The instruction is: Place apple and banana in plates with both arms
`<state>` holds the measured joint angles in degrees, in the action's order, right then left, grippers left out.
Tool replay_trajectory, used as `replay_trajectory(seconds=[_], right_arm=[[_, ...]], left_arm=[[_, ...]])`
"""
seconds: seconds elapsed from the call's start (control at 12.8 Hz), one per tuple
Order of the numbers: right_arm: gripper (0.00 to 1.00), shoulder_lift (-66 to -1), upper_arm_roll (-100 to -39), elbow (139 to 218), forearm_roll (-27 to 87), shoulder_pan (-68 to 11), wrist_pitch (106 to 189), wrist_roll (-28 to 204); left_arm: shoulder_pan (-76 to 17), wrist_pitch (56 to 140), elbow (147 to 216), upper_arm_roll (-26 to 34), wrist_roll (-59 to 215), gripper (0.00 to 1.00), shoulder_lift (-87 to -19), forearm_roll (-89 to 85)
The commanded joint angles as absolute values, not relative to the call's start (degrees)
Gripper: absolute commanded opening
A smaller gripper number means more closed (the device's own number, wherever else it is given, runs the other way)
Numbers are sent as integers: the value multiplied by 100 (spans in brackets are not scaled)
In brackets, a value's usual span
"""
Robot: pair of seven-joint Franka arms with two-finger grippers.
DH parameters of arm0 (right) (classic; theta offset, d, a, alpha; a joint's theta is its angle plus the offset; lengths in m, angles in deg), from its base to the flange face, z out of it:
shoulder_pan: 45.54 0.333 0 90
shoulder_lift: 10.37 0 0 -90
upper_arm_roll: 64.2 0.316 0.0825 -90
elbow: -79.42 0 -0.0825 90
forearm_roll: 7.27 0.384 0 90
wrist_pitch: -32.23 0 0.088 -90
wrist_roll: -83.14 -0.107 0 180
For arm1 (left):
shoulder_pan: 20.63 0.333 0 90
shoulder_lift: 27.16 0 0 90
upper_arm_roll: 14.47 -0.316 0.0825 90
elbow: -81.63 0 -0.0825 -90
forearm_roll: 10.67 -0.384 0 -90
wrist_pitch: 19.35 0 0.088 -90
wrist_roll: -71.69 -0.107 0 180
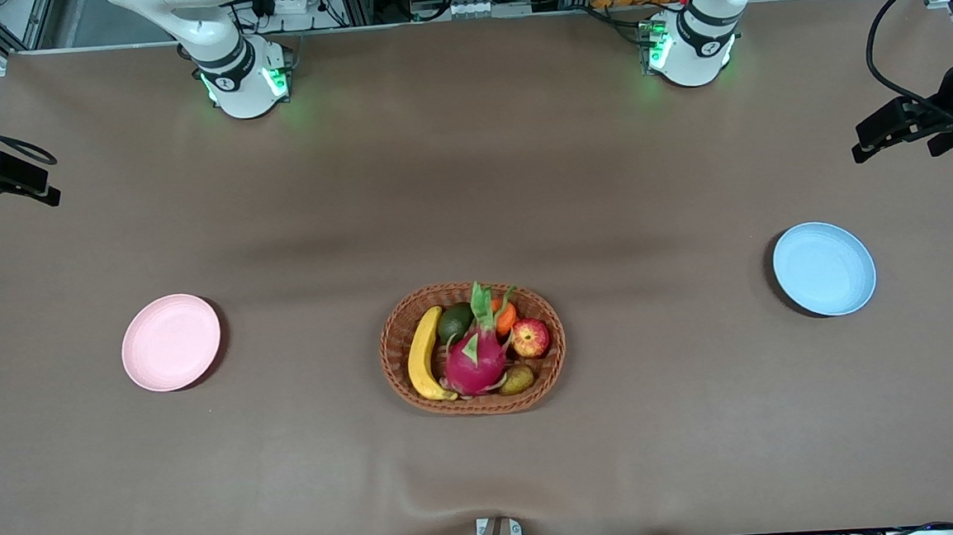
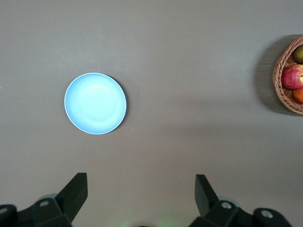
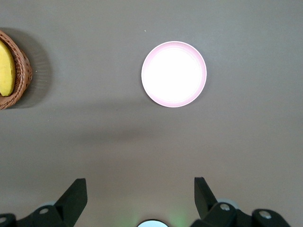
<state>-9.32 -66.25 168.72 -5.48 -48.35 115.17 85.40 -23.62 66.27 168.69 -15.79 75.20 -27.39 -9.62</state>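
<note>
The red apple (image 1: 530, 337) and the yellow banana (image 1: 424, 354) lie in the wicker basket (image 1: 393, 339) at the table's middle. The apple also shows in the left wrist view (image 2: 292, 76), the banana in the right wrist view (image 3: 6, 68). The pale pink plate (image 1: 171, 342) sits toward the right arm's end and shows empty in the right wrist view (image 3: 174, 74). The pale blue plate (image 1: 824, 268) sits toward the left arm's end and shows empty in the left wrist view (image 2: 95, 103). My left gripper (image 2: 141, 189) and right gripper (image 3: 140, 191) are open, empty, high over bare table. Both arms wait.
The basket also holds a pink dragon fruit (image 1: 475, 357), an avocado (image 1: 454, 322), an orange fruit (image 1: 504, 316) and a pear (image 1: 516, 378). A metal bracket stands at the middle of the table's front edge. The brown cloth has a wrinkle at the front edge (image 1: 458, 500).
</note>
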Motion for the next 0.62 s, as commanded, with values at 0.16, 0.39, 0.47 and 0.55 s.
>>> replay_trajectory(seconds=[0.16, 0.39, 0.47, 0.55], right_arm=[[100, -870, -6569, 16942, -631, -4914, 11564, 8516], [100, -870, -6569, 16942, -622, -4923, 11564, 8516], [100, -870, -6569, 16959, -613, -4923, 11556, 8516], [100, -870, -6569, 16994, -604, -4923, 11555, 8516]], left_arm=[[-2397, 6599, 16768, -1605, 7432, 100, -2786, -944], [-2405, 6591, 16776, -1597, 7441, 100, -2795, -935], [-2414, 6591, 16768, -1596, 7467, 100, -2856, -944], [-2423, 6599, 16768, -1596, 7459, 100, -2909, -935]])
